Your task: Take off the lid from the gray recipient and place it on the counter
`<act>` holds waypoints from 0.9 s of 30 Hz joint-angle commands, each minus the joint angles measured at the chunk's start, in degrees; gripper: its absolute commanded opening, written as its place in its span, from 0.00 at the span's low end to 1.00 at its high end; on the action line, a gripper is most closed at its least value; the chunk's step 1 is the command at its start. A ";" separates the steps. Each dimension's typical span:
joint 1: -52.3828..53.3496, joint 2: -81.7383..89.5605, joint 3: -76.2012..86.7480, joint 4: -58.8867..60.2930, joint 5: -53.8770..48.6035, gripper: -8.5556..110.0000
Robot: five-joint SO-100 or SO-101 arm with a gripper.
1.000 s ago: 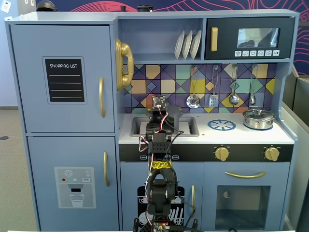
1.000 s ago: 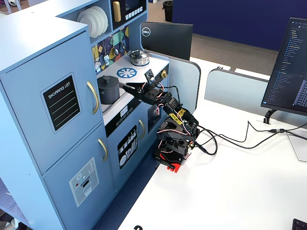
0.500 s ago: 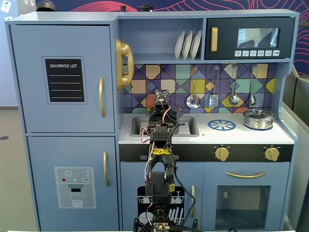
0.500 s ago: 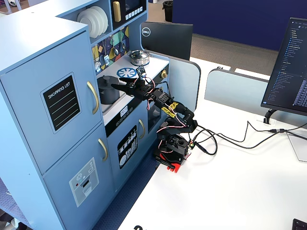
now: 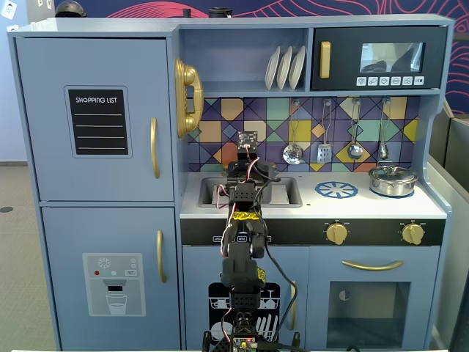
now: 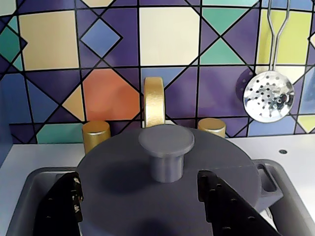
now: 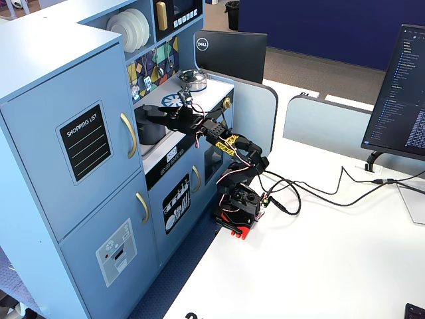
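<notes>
Gripper (image 6: 140,196) spread wide over lid (image 6: 123,196); knob (image 6: 166,150) between fingers (image 6: 231,209), nearer the right one, untouched; lid seated on pot (image 6: 268,184) in sink.

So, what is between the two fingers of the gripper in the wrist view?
In the wrist view the lid of the gray recipient lies between the two fingers, its knob nearer the right one. The open gripper touches nothing yet.
</notes>
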 commanded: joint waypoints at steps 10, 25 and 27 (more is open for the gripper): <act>0.88 -9.14 -9.32 -2.20 1.05 0.23; -1.14 -16.96 -13.89 -5.71 0.18 0.13; -1.32 -16.70 -13.54 -6.06 0.18 0.07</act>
